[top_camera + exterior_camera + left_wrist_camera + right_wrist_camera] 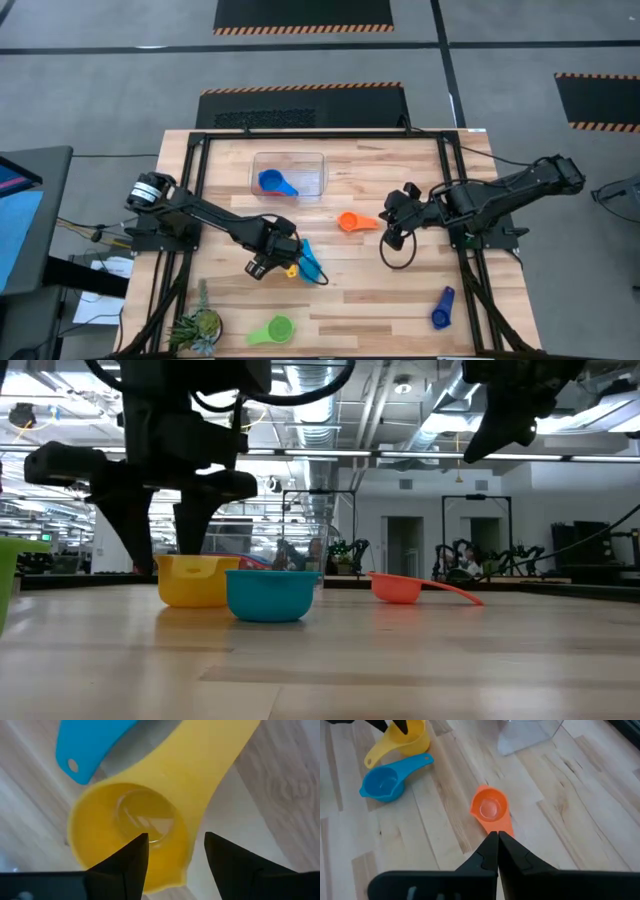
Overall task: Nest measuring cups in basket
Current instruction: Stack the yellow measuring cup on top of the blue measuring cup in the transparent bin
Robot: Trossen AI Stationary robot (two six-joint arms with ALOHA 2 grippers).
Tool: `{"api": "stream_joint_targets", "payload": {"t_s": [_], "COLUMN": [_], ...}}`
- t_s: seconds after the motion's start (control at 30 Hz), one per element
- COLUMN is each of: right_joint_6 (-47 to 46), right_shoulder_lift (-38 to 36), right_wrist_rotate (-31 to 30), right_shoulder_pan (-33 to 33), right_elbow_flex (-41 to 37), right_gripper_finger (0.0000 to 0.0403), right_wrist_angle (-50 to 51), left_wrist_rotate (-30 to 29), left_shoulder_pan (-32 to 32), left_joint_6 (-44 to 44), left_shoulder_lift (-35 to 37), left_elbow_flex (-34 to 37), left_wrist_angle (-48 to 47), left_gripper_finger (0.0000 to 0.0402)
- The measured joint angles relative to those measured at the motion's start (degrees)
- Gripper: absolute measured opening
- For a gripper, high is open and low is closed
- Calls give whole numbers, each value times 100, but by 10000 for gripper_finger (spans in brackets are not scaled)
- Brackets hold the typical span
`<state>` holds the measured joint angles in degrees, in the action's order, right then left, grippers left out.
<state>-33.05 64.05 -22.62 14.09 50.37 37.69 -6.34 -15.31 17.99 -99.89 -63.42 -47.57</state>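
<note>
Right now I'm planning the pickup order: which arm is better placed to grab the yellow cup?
Left. The left gripper hangs open right over the yellow cup, fingers straddling its rim. The right gripper is shut, above the orange cup, farther away.

We are seeing the left gripper [165, 545] hanging open over the yellow cup [195, 580], the light blue cup [271, 595] touching it, and the orange cup [398, 589] sitting apart.
</note>
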Motion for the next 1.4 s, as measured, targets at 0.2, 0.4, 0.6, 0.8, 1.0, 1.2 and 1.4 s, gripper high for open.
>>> {"api": "stream_joint_targets", "payload": {"t_s": [0.2,0.4,0.6,0.8,1.0,1.2,1.4], "right_joint_6": [39,71,71,69,69,69,45], "right_shoulder_lift": [0,0,0,0,0,0,0], "right_wrist_rotate": [12,11,14,21,25,25,25], "right_shoulder_pan": [0,0,2,2,2,2,2], "right_elbow_flex": [0,0,0,0,0,0,0], "right_gripper_finger": [26,26,27,27,27,27,27], "right_wrist_angle": [3,11,107,158,256,271,261], "left_wrist_rotate": [-51,-13,15,167,747,1082,9], "left_shoulder_pan": [37,39,42,37,50,46,81], "left_joint_6": [-52,-842,-1558,-1968,-3038,-4002,-4453], "left_shoulder_lift": [-58,-58,-58,-58,-46,-51,-51], "left_elbow_flex": [-2,-4,-4,-4,-116,-1153,-3022], "left_wrist_angle": [462,534,572,507,133,-1084,-2825], "left_gripper_finger": [183,183,179,100,10,3,2]}}
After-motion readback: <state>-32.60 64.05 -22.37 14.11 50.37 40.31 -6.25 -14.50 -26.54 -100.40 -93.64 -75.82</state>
